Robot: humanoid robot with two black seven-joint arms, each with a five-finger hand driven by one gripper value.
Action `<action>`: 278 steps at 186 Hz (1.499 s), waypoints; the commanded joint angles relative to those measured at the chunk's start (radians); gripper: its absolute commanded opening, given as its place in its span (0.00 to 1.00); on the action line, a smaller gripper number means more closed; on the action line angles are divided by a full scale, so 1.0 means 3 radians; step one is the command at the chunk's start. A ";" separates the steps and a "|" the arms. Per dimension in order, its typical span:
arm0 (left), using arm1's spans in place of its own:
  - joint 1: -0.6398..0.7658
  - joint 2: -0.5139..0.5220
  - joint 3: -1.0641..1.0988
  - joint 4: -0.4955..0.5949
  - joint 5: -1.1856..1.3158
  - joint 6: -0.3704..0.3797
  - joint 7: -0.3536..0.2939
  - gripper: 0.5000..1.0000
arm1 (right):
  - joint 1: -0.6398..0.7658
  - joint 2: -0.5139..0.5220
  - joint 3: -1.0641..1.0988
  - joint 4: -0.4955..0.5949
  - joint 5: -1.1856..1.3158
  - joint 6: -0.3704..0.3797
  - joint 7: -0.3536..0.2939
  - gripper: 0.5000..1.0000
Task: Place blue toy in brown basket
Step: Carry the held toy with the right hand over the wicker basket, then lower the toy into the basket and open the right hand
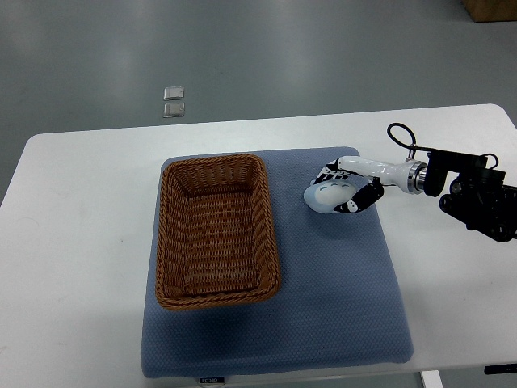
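Grasping pale blue rounded toy (326,196), right white-and-black robot hand (349,187) wraps fingers round it on blue padded mat (339,299), just right of empty brown woven wicker basket (216,232).

Bright, even overhead light — soft glare patches on the floor (242,48) beyond the bench (81,242). Faint shadow hugs the basket (216,233); focus stays sharp throughout.

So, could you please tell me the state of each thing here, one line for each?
brown basket: upright on the blue mat, empty.
blue toy: on the mat, right of the basket, under the hand.
right hand: fingers curled around the toy.
blue mat: flat on the white table.
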 commanded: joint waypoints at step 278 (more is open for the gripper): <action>-0.0003 0.0000 0.0000 0.0000 0.0000 0.0000 0.0003 1.00 | 0.0294 0.0903 0.0022 0.0510 0.0112 0.0094 0.0000 0.02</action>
